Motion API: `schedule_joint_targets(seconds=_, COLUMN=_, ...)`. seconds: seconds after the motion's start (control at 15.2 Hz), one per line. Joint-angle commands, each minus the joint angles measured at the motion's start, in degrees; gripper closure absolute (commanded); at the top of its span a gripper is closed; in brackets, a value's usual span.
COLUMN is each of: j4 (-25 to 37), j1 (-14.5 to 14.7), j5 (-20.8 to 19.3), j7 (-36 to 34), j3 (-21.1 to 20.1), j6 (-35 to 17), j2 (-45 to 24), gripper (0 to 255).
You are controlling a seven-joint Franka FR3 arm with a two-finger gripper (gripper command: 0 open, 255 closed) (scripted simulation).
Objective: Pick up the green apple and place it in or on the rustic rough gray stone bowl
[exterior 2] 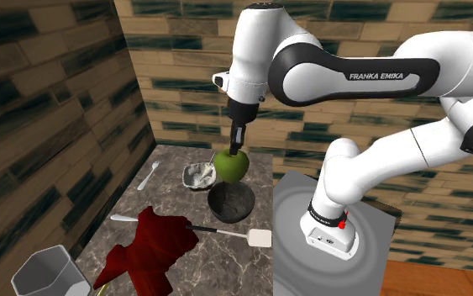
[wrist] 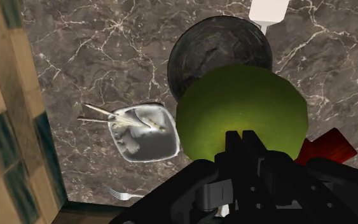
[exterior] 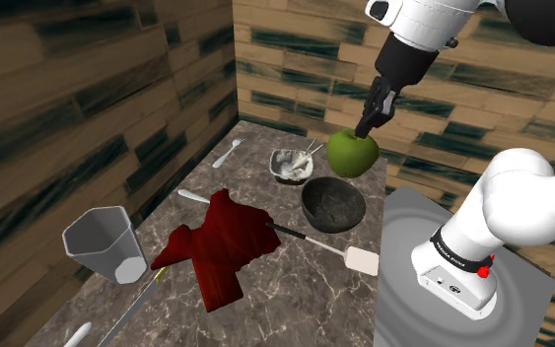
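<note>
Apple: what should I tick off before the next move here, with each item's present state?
1. The gripper is shut on the apple: ok.
2. The apple hangs off the table: ok.
3. The dark bowl is empty: ok.
4. The apple is centred over the bowl: cannot tell. It overlaps part of the bowl in the wrist view, but the drop line is unclear.
5. The white dish and the spatula lie outside the bowl: ok.
6. The red cloth is clear of the bowl: ok.
</note>
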State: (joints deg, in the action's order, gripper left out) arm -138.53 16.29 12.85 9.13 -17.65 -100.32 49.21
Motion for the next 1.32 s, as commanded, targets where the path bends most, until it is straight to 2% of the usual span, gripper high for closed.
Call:
schedule_joint_targets(seconds=0.0, j4=-1.82, j1=0.24, j5=0.38, j7=-0.09, j3=-0.40, j6=-1.41, j2=0.46, gripper=255)
schedule_joint_targets(seconds=1.06, j4=-14.37, j1=1.66, j5=3.09, j7=0.28, j3=-3.07, j6=-13.11, j2=1.27, gripper=255)
schedule_joint_targets(seconds=1.25, j4=-14.87, j1=1.72, j5=3.22, j7=0.29, j3=-3.21, j6=-13.66, j2=1.22, gripper=255)
